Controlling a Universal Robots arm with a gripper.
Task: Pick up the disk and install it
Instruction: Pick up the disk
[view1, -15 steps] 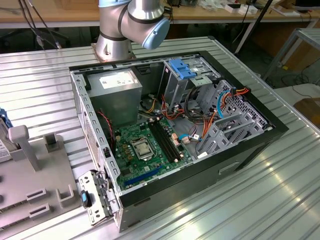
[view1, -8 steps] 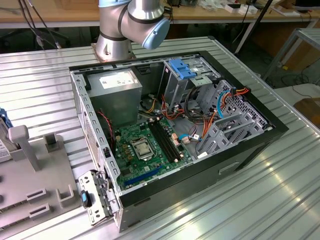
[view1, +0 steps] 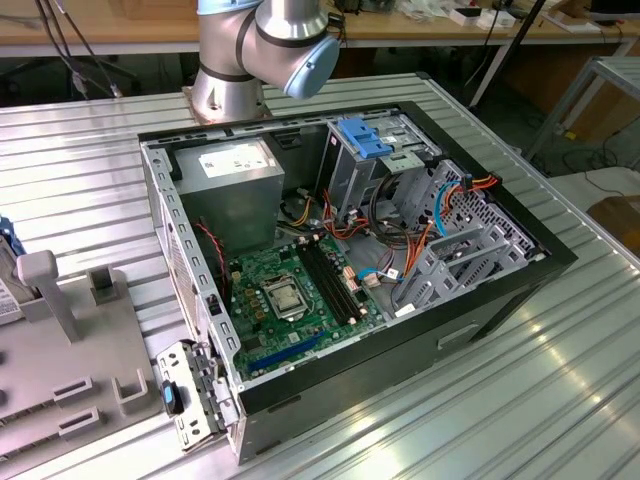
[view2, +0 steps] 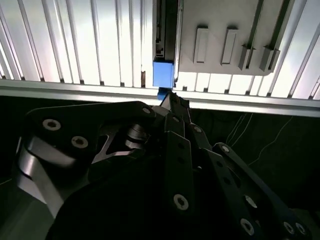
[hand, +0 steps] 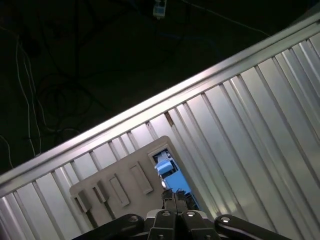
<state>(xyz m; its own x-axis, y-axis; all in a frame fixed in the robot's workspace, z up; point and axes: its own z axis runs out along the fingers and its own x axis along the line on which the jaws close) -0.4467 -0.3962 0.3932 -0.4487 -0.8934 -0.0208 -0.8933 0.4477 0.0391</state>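
Note:
The disk stands on edge in a slot of a grey fixture plate, showing its blue frame end. In the first wrist view the disk lies at the plate's corner. My gripper hovers well above that blue end, fingers drawn together with nothing between them; in the first wrist view the gripper is seen over the disk. In the exterior view a sliver of the disk shows at the left edge, beside the fixture.
An open computer case lies on the ribbed metal table, with a green motherboard, a grey power supply and a drive cage with blue rails. The arm's base stands behind the case. The table's edge runs near the fixture.

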